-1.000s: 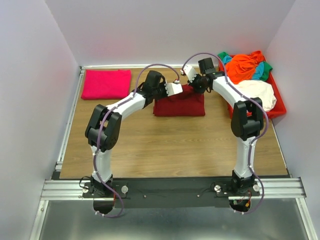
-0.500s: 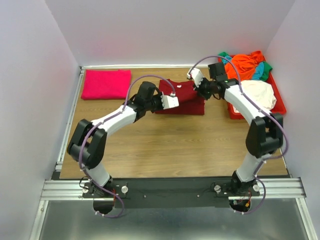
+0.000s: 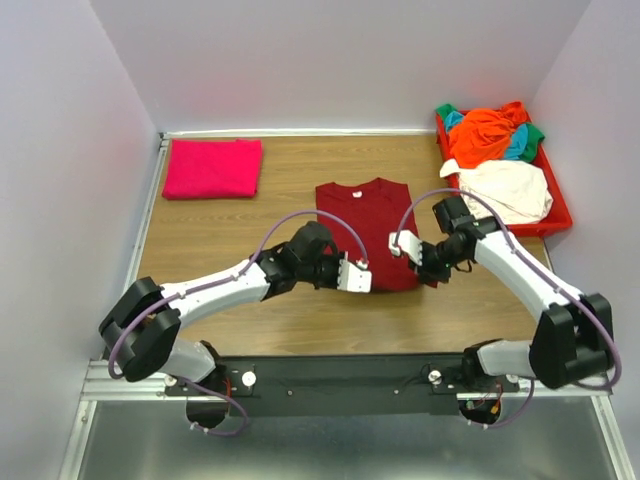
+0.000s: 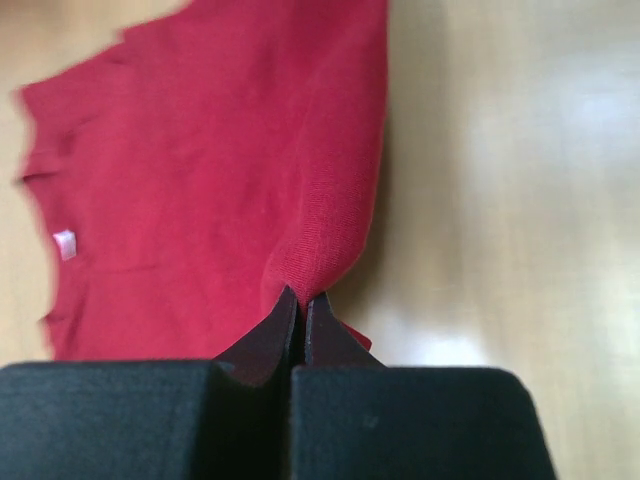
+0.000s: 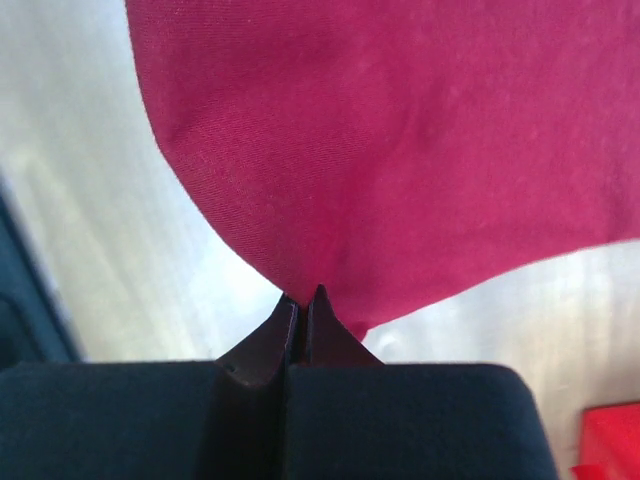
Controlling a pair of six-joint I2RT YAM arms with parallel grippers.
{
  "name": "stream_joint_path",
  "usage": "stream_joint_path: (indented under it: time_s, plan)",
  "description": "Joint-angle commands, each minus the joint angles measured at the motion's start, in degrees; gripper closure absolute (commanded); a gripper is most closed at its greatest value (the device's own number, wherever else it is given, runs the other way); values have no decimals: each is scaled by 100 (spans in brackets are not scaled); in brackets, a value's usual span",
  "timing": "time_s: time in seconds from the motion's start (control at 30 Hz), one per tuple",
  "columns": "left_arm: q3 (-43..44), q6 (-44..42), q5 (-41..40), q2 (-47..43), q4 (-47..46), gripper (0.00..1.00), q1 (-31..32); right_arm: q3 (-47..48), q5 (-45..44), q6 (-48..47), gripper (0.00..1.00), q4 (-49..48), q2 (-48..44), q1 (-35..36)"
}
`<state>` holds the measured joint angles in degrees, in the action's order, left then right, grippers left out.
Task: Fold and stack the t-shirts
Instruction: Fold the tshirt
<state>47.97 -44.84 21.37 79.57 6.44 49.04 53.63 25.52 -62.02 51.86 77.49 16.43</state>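
The dark red t-shirt [image 3: 365, 222] lies stretched lengthwise at the middle of the table, collar at the far end. My left gripper [image 3: 362, 278] is shut on its near left corner; the left wrist view shows the cloth [image 4: 230, 190] pinched at the closed tips [image 4: 302, 300]. My right gripper [image 3: 414, 256] is shut on its near right corner; the right wrist view shows the cloth [image 5: 400, 140] pinched at the tips [image 5: 302, 296]. A folded magenta-pink t-shirt [image 3: 212, 167] lies at the far left.
A red tray [image 3: 555, 214] at the far right holds a heap of orange [image 3: 490, 133], teal, green and cream [image 3: 508, 188] shirts. An aluminium rail [image 3: 140, 240] runs along the table's left edge. Walls close in on both sides.
Both grippers have pulled toward the near edge with the dark red shirt's corners, and the shirt has opened from a folded bundle into a long flat shape.
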Motion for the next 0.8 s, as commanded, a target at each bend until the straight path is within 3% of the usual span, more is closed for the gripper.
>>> stream_joint_path:
  time_s: [0.0, 0.27, 0.43, 0.53, 0.63, 0.77]
  plan:
    - [-191, 353, 272, -91, 323, 100, 343, -458, -108, -557, 99, 790, -620, 10]
    - [-261, 827, 421, -152, 543, 100, 1046, -608, -91, -707, 99, 1485, -1438, 10]
    - [-244, 469, -253, -521, 350, 100, 1082, -301, -485, -67, 99, 1066, -1536, 10]
    - [-130, -76, -475, -539, 192, 100, 837, 164, -872, 216, 99, 590, -1160, 1]
    - [395, -411, -248, -215, -45, 100, -109, 753, -1154, 619, 99, 107, -509, 1]
    - [1240, -754, -133, 628, -169, 100, -806, 1386, -1602, 893, 99, -623, 458, -121]
